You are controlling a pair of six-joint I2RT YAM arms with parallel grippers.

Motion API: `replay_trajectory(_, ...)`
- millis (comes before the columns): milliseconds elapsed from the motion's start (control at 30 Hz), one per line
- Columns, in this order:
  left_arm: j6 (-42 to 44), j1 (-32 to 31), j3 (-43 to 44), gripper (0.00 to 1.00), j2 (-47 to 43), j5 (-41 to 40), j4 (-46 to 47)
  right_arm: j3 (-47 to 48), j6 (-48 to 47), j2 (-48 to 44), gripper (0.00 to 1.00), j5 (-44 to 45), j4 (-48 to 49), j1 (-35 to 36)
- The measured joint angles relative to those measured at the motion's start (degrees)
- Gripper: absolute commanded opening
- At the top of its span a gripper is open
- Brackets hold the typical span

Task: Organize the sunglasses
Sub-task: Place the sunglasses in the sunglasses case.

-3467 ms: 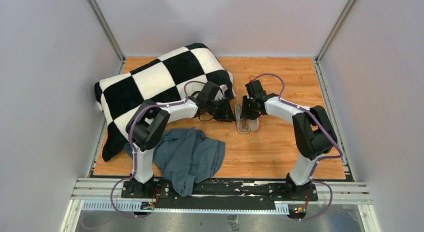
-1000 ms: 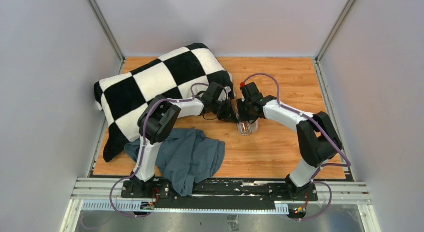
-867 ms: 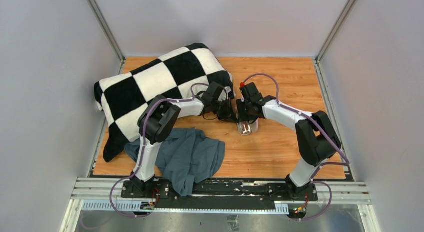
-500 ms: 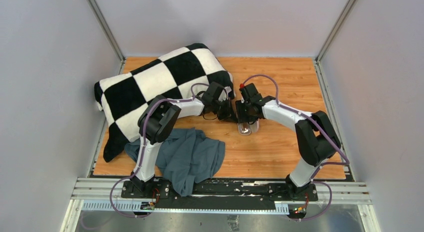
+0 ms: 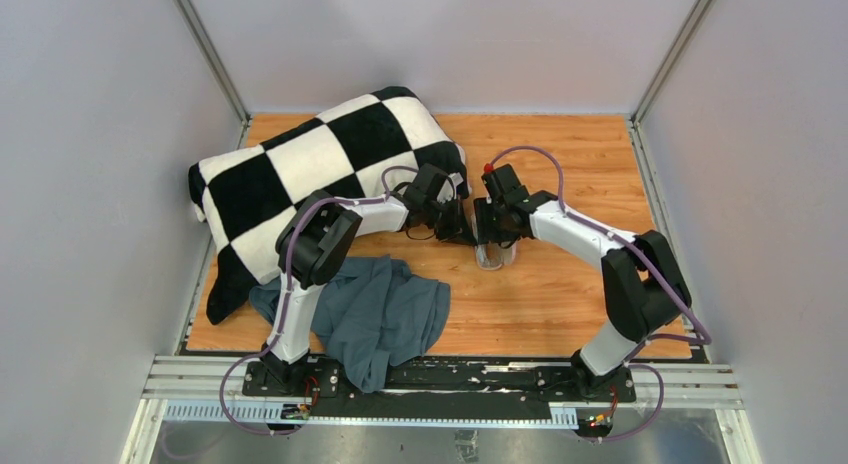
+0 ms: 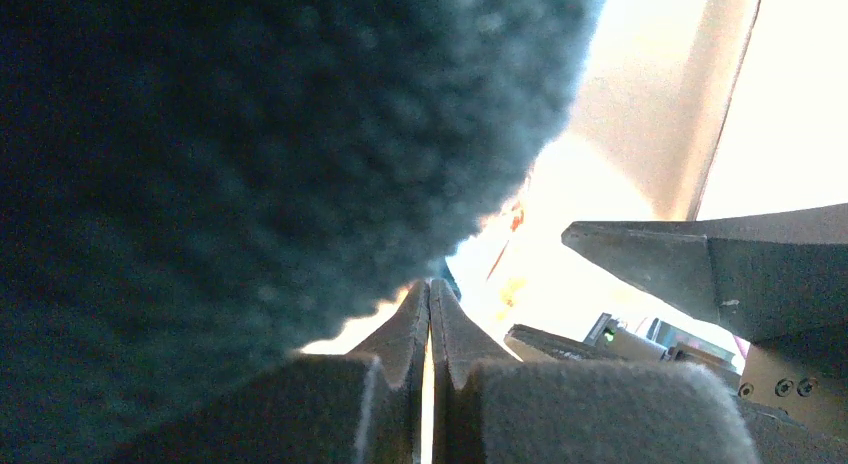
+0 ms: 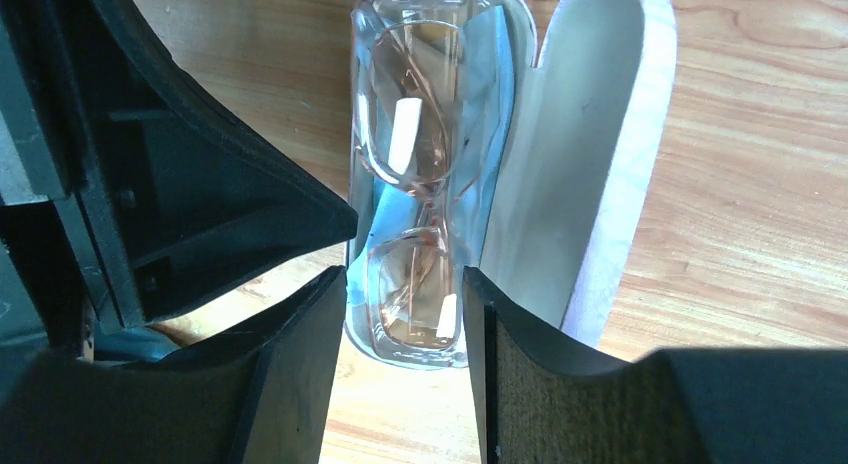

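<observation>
Where both arms meet at the middle of the table (image 5: 560, 294), one case (image 7: 590, 164) lies hinged open, flat on the wood.

Contents: sunglasses (image 7: 410, 184), amber lenses, thin frame, folded, lying lengthwise in the clear half of the case on a light-blue cloth (image 7: 492, 94).

Right gripper (image 7: 402, 279): fingers apart, standing either side of the near end of that clear half; contact with it cannot be told.

Left gripper (image 6: 430, 292): fingers pressed together, nothing seen between them, just beside the case and close against a black-and-white chequered blanket (image 5: 320, 159).

Blanket: heaped over the far left of the table.

Grey-blue garment (image 5: 385, 314): crumpled, near left, partly beneath the left arm.
</observation>
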Motion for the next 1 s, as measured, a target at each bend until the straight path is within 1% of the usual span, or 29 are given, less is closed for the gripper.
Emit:
replay_trajectory(167, 0.0, 0.0, -0.11, 0.01, 0.0, 0.0, 0.04, 1.07, 0.15, 0.87, 0.52, 0.52, -0.63, 0.0)
replay_trajectory(467, -0.02, 0.0, -0.11, 0.01, 0.0, 0.13, 0.2, 4.55, 0.57, 5.9, 0.49, 2.75, -0.7, 0.07)
replay_trajectory(800, 0.2, 0.0, -0.22, 0.01, 0.0, 0.2, 0.24, 5.44, 1.79, 6.16, 0.48, 3.52, -0.68, 0.11)
replay_trajectory(1000, 0.42, 0.0, -0.35, 0.01, 0.0, 0.11, 0.24, 7.8, 1.81, 6.19, 0.43, 5.33, -0.74, 0.11)
